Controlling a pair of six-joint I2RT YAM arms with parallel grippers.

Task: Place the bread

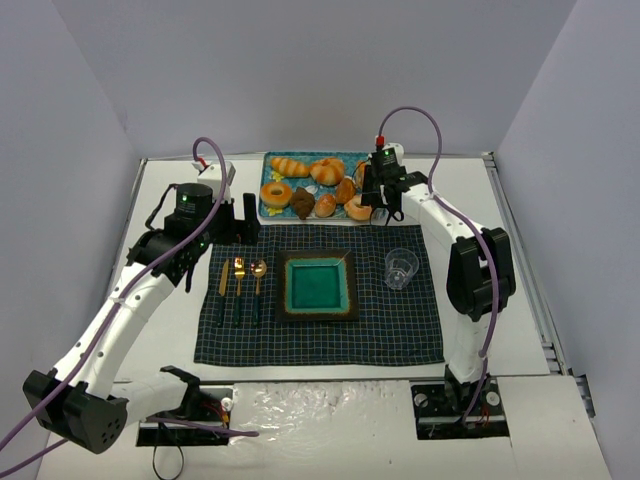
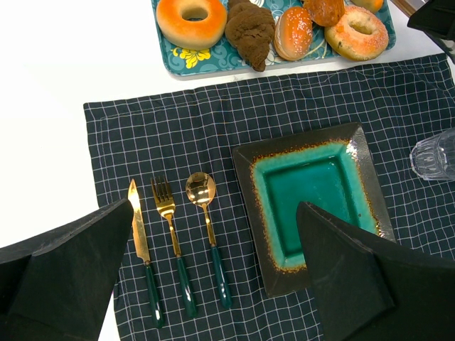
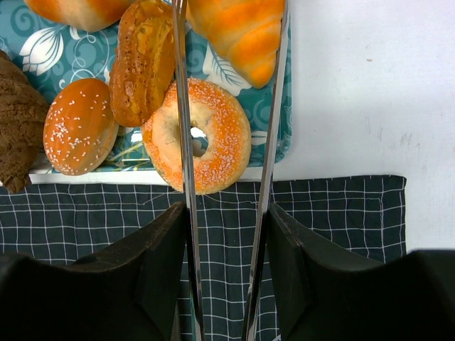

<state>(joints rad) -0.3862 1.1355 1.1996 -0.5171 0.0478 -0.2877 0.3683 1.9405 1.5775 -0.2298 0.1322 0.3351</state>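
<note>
1. Right gripper (image 3: 227, 210): its fingers are pressed onto the tongs (image 3: 182, 106) and clamp them. The two blades stand apart with nothing pinched between them. Left gripper (image 2: 213, 212): fingers spread wide and empty, over the placemat (image 2: 106, 135).
2. The target is probably the sugared donut (image 3: 229, 145). It sits mid-frame in the right wrist view, at the lower right corner of the tray (image 3: 43, 58), against the long brown pastry (image 3: 142, 64) at its upper left.
3. Risk: the left blade crosses the hole and the right blade sits outside the donut's right edge. Closing here would grip only one side of the ring, so the donut would likely pivot or slip on the lift. Blade height above the donut can't be told.
4. Risk: a squeeze or drag may shove the pastry, or the horn roll (image 3: 242, 35) at upper centre.
5. Risk: the glass (image 1: 400, 268) stands just right of the plate (image 1: 317, 286). A low carry down-frame to the plate could clip it.
6. Orientation: the donut is a ring lying flat with its hole up. It has no long axis and points nowhere. The tongs' long axis runs bottom to top of the frame.
</note>
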